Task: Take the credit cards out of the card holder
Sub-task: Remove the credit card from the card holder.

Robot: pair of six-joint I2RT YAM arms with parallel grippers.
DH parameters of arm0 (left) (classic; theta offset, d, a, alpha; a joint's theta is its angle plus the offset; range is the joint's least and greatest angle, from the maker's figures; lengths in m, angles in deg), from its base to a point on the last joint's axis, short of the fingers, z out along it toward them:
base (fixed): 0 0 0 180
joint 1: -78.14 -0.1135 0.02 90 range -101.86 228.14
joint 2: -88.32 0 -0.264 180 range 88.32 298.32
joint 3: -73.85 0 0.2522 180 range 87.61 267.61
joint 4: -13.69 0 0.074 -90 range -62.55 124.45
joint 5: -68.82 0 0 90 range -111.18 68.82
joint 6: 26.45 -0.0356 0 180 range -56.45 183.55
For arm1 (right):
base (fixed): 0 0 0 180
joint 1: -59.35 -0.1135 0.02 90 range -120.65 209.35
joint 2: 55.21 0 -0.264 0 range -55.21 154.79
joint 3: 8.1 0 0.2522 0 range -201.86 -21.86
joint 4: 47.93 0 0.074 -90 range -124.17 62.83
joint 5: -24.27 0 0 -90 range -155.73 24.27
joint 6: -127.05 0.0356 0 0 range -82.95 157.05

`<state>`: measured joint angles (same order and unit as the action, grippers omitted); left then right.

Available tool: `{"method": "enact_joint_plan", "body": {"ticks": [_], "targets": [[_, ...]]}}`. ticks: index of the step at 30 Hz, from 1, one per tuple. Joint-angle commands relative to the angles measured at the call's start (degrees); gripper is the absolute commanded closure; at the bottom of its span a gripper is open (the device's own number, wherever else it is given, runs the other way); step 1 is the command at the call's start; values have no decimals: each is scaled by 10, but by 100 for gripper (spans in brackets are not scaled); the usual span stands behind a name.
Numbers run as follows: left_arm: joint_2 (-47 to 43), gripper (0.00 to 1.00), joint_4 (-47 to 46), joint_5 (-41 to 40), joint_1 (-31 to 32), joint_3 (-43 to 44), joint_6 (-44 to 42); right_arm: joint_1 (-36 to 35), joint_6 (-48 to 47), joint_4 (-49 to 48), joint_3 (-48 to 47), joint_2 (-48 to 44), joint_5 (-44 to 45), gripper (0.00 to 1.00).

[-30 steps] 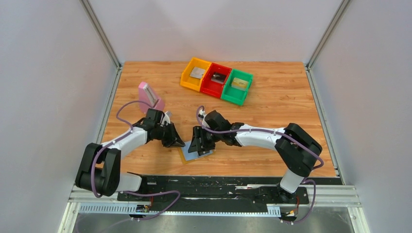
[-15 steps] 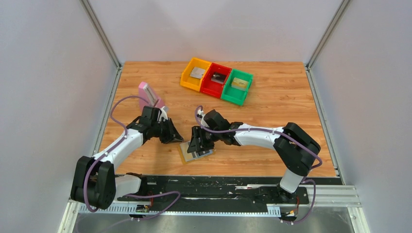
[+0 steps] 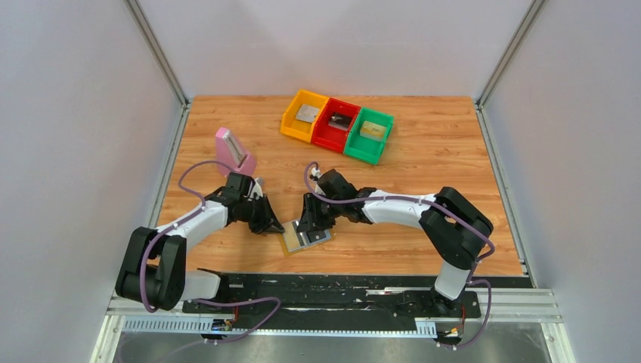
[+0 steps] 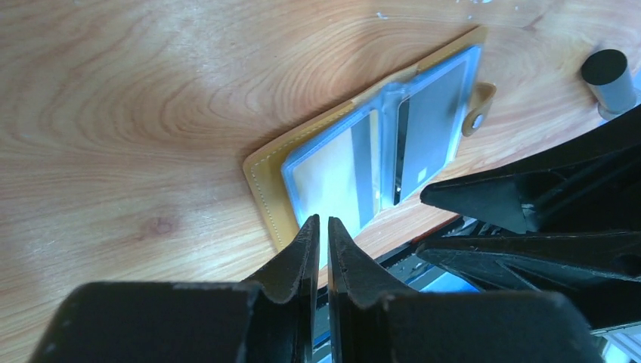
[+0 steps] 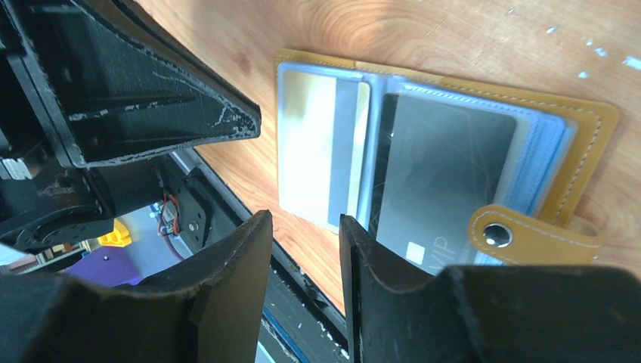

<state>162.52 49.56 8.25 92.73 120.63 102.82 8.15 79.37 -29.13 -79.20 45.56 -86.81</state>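
Note:
The card holder (image 3: 291, 243) lies open near the table's front edge, mustard-tan outside (image 4: 264, 162) and light blue inside. A pale silver-grey card (image 4: 332, 170) sits in one pocket and a dark grey card marked VIP (image 5: 446, 166) in the other. The pale card also shows in the right wrist view (image 5: 317, 144). The tan tab (image 5: 521, 234) points off one edge. My left gripper (image 4: 322, 221) is shut, empty, with its tips at the holder's left edge. My right gripper (image 5: 306, 219) is open and empty, just above the holder's middle fold.
Orange (image 3: 304, 113), red (image 3: 337, 123) and green (image 3: 370, 134) bins stand at the back, each with a card inside. A pink block (image 3: 234, 150) stands behind the left arm. The black base rail (image 3: 340, 283) runs just in front of the holder. Walls close both sides.
My left gripper drew back from the holder, then came forward again to its left edge. My right gripper shifted slightly away from the front edge, uncovering more of the holder's open pages.

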Motion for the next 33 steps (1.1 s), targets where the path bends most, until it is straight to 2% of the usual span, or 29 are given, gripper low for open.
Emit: {"method": "enact_joint_plan", "body": {"ticks": [1,16,33], "targets": [[9,85,-24,-3,-2,-6,-11,1,-10,-7,-28,14,4,60],[50,86,-50,-9,-2,-24,-12,0,-2,-13,-31,56,11,61],[53,87,-51,-13,-2,-23,-16,1,10,-45,-20,68,-19,68]]}}
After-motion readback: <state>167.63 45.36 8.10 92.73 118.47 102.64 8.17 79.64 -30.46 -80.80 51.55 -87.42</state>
